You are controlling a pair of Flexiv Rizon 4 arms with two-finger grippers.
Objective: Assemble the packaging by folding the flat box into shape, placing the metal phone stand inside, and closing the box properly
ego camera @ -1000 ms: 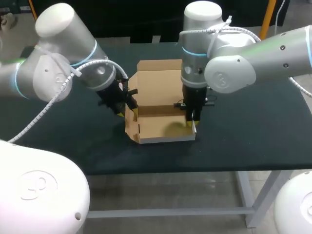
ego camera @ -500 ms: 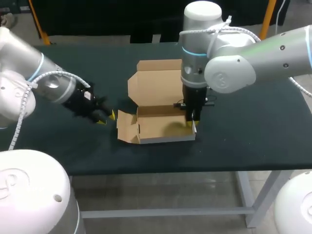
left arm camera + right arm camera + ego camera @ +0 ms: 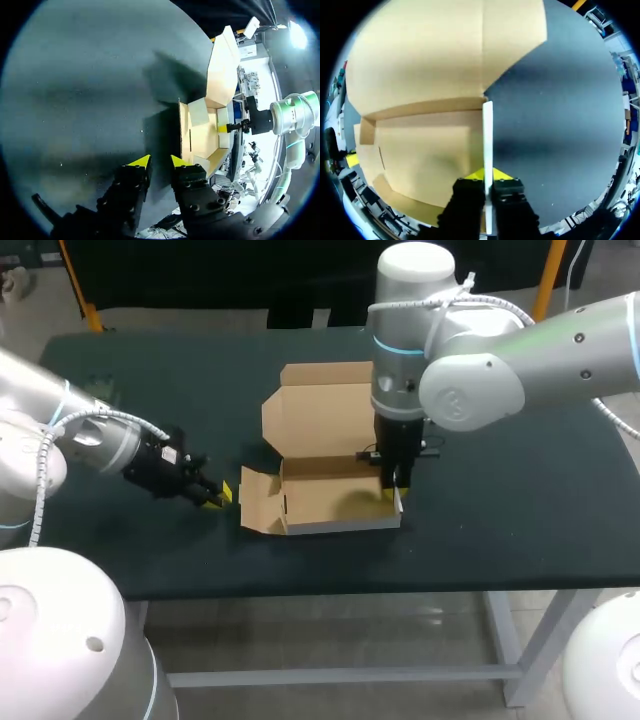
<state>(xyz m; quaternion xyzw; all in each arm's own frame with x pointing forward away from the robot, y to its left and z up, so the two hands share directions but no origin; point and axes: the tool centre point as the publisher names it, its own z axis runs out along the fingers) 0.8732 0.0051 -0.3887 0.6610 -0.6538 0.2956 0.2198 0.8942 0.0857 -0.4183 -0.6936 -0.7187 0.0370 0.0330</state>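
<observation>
Pinching the right side wall (image 3: 487, 135) of the box (image 3: 340, 524), the right gripper (image 3: 487, 176) has its jaws pressed on the card from both sides. This anchors the half-formed box mid-table (image 3: 500, 510), with its lid (image 3: 325, 405) open behind. Left gripper (image 3: 158, 162) hangs just beside the splayed left flap (image 3: 255, 502), jaws slightly spread, empty. Judgement: raise that flap by pushing low near its crease, square to the wall, while the right pinch resists sliding; nothing inside yet.

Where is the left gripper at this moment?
In the head view, the left gripper is at the left of the cardboard box, low over the table, close to its unfolded side flap, holding nothing.
</observation>
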